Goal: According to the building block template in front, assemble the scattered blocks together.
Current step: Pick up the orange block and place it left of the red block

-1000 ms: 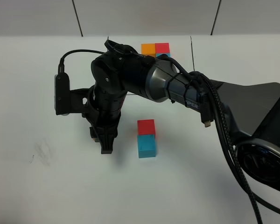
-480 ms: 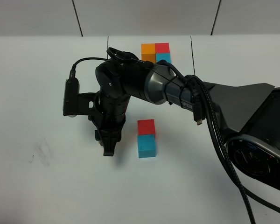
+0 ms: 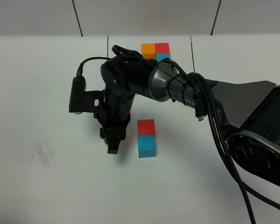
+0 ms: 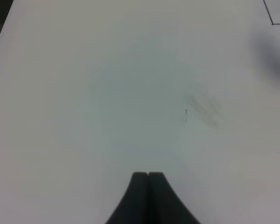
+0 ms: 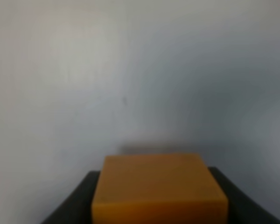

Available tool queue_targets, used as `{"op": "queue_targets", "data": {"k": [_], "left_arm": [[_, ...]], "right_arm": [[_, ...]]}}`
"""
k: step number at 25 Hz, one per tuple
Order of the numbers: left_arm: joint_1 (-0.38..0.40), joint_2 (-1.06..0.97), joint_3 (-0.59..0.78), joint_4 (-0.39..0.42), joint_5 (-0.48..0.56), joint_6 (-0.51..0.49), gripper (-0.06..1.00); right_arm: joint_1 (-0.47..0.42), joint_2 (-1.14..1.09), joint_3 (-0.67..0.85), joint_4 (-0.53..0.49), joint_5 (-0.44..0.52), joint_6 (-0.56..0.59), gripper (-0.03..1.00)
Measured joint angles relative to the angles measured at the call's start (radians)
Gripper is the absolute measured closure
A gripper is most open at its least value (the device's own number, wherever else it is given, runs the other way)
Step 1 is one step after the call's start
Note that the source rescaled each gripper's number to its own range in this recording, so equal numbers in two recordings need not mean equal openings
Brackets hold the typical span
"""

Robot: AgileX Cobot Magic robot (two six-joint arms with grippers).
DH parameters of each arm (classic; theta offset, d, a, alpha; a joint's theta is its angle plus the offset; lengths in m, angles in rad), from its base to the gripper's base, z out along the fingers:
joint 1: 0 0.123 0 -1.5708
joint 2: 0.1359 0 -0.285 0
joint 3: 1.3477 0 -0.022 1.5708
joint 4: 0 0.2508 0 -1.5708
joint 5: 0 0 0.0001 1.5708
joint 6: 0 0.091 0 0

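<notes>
Right now the right gripper (image 3: 113, 148) is holding the orange block (image 5: 158, 186) between its two fingers, squeezing it on two sides. The gripper is hanging over the white table (image 3: 46, 186), just to the left of the red block (image 3: 146, 127) and the blue block (image 3: 146, 145). Those two are already touching, red behind blue. The building block template (image 3: 155, 50) is sitting at the far edge, inside its thin black lines.

The orange block is looking small, hard and light, with flat smooth sides. Holding it by two flat sides seems like the best way, but it could slip or turn if the squeeze is weak.

The left gripper (image 4: 148, 198) is pinched closed with nothing in it, over a bare part of the table.

Lots of open room is lying left of the red block, so I think sliding in from that side is safe. Bumping the red block could push the pair apart.
</notes>
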Motion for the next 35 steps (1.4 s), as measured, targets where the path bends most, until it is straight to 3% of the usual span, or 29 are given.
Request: {"op": "queue_targets", "data": {"k": [12, 28, 35], "left_arm": [[0.000, 0.000, 0.000, 0.000, 0.000, 0.000, 0.94], [0.000, 0.000, 0.000, 0.000, 0.000, -0.003, 0.94], [0.000, 0.000, 0.000, 0.000, 0.000, -0.005, 0.94]], "right_arm": [[0.000, 0.000, 0.001, -0.003, 0.013, 0.019, 0.53], [0.000, 0.000, 0.001, -0.124, 0.042, 0.040, 0.53], [-0.011, 0.000, 0.001, -0.115, 0.055, 0.034, 0.53]]}}
